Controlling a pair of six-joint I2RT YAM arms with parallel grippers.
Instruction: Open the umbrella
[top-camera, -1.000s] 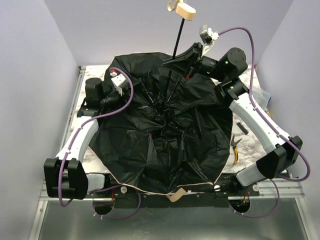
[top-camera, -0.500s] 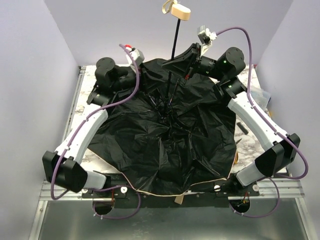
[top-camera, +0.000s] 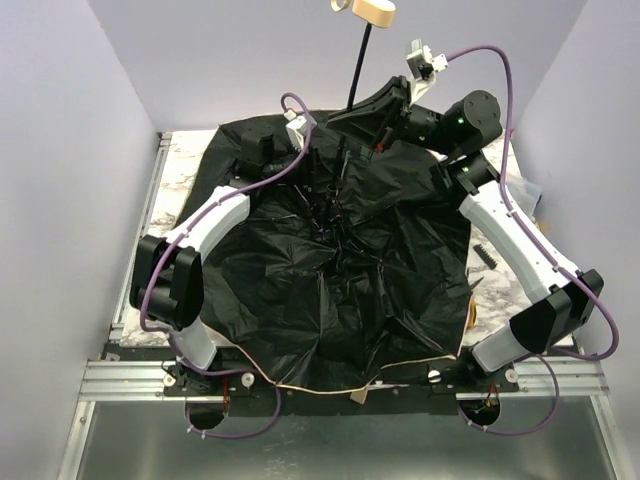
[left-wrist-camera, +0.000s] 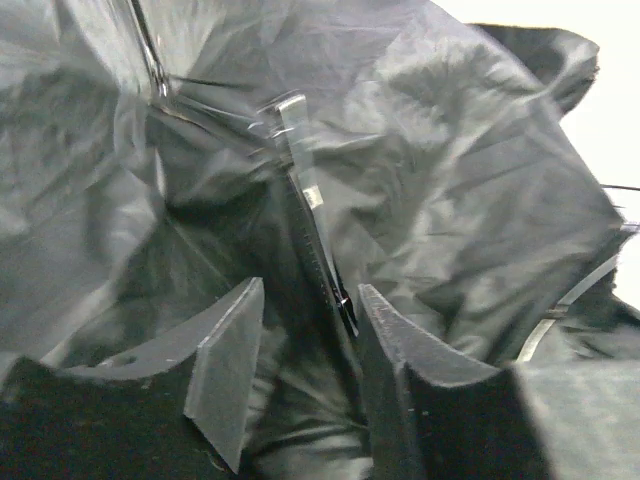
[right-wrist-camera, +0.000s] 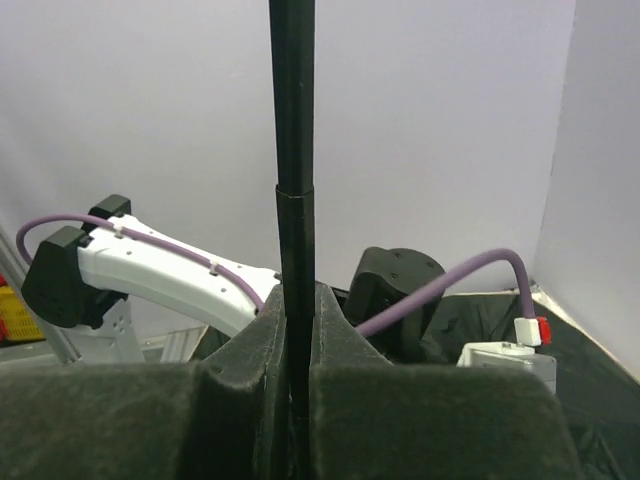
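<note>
Left gripper (left-wrist-camera: 308, 295) just swung from the edge to the ribs (left-wrist-camera: 310, 220) mid-canopy, jaws apart, while the right gripper (right-wrist-camera: 293, 310) stays clamped on the shaft (right-wrist-camera: 293, 120) and the umbrella (top-camera: 330, 290) sprawls lining-up over the table (top-camera: 180, 170), so guessing it's nearly open.

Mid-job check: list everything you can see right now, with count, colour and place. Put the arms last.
umbrella: one, black lining up with a tan edge, spread upside down over most of the table; black shaft rises to a beige handle.
pliers: one, yellow handles, mostly hidden at the umbrella's right edge.
small ridged item: one, black, on the table right of the umbrella; cannot tell what it is.
table: one, marbled white and grey, under everything.
left pincer: one, black, open, with a rib in its gap, unclamped.
right pincer: one, black, shut on the shaft.
</note>
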